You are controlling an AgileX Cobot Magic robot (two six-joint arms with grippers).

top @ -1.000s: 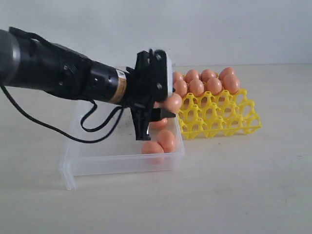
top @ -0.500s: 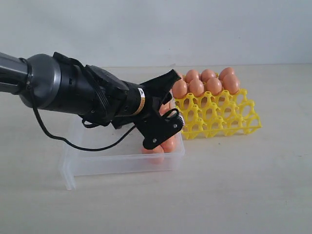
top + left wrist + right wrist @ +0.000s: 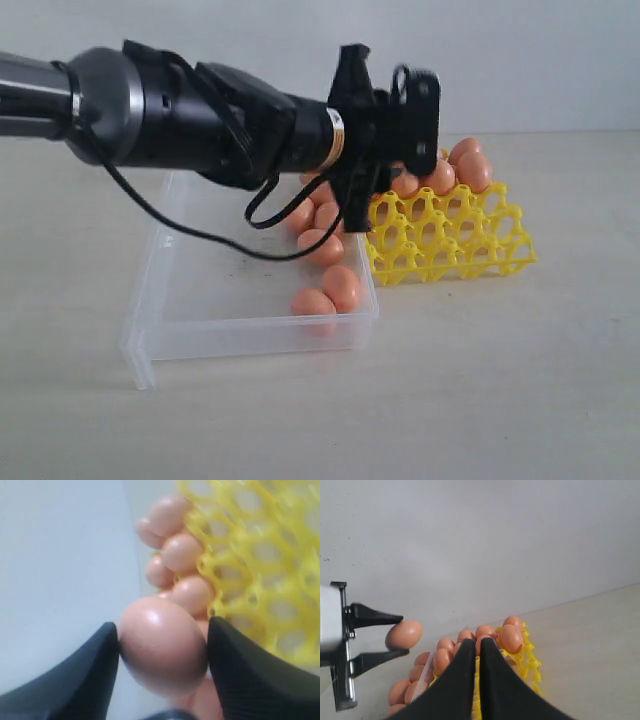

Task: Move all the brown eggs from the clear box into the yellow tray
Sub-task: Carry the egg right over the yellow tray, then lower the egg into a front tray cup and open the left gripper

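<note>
**State.** The left gripper (image 3: 163, 630) is clamped on one brown egg (image 3: 161, 652), with a dark finger against each flank. In the exterior view it hangs at centre frame, over the left edge of the yellow tray (image 3: 455, 245). The right gripper (image 3: 476, 644) has its jaws pressed together on nothing.

**Task things.** Seated eggs (image 3: 440, 176) fill the tray's far rows, right of centre in the exterior view. The near cups are bare. At least seven loose eggs (image 3: 326, 294) lie at the right end of the clear box (image 3: 240, 338). We cannot tell whether the box touches the tray or sits just beside it on the table (image 3: 500, 390).

**Risks (our judgement).**
- The shell is smooth, so a jolt could let the egg slip and drop onto the tray's peaks or back into the box.
- Released over a peak rather than a cup, the egg would sit tilted and could roll.
- Coming down close to the filled rows could knock a seated egg.
- A harder squeeze could crack the shell.

**Views.**
- In the exterior view we cannot pick out the held egg behind the gripper body, but only this view shows the box and what remains in it.
- The left wrist view shows both contacts close up. It is blurred and says nothing of height over the tray.
- The right wrist view shows the same egg from the side at its left edge, clear of the seated rows at lower centre.
</note>
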